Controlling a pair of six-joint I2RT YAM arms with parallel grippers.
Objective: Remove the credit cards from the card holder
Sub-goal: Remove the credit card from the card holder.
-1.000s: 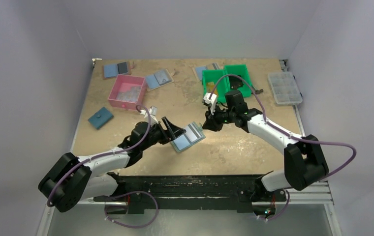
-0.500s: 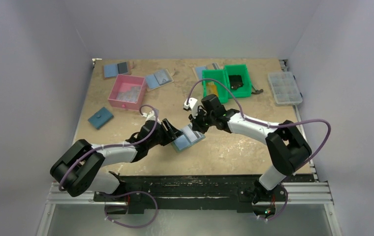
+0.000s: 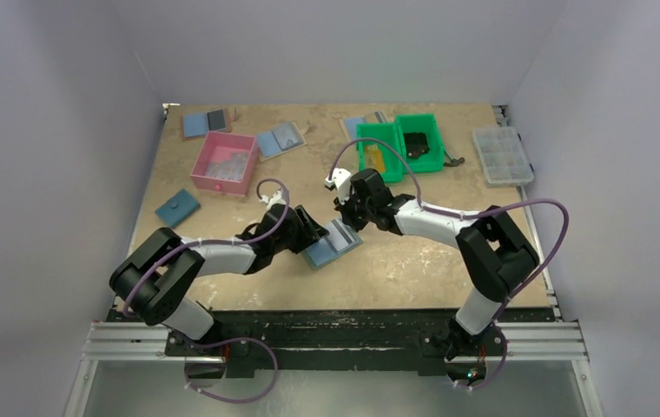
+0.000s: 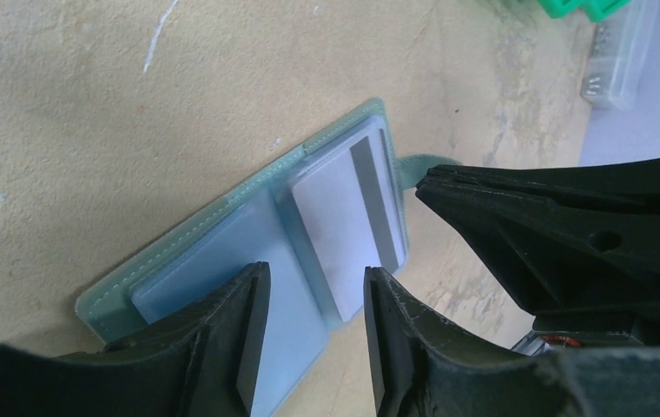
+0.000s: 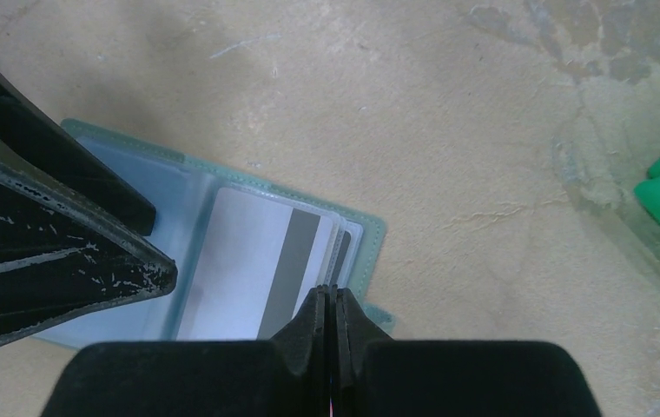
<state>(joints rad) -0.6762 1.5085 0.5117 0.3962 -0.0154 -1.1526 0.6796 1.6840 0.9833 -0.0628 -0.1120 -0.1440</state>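
Note:
The card holder (image 3: 335, 248) lies open and flat on the table, pale blue inside with a grey-green rim (image 4: 189, 228). Its right half holds a white card with a grey stripe (image 4: 339, 224) (image 5: 240, 261), with the edges of more credit cards stacked behind it. My left gripper (image 4: 315, 274) (image 3: 316, 233) is open, its fingers straddling the fold, one over the left half and one over the card. My right gripper (image 5: 327, 294) (image 3: 348, 221) is shut, its tips at the holder's right edge beside the cards' edges; I see nothing clearly between them.
A green bin (image 3: 400, 143) at the back holds an orange-yellow flat piece (image 3: 377, 159). A pink bin (image 3: 222, 161), a dark blue wallet (image 3: 177, 208), other blue-and-grey folders (image 3: 279, 139) and a clear compartment box (image 3: 502, 155) sit around the table.
My right gripper came down at the holder's right edge and shut. The left arm came down over the holder and its jaws narrowed.

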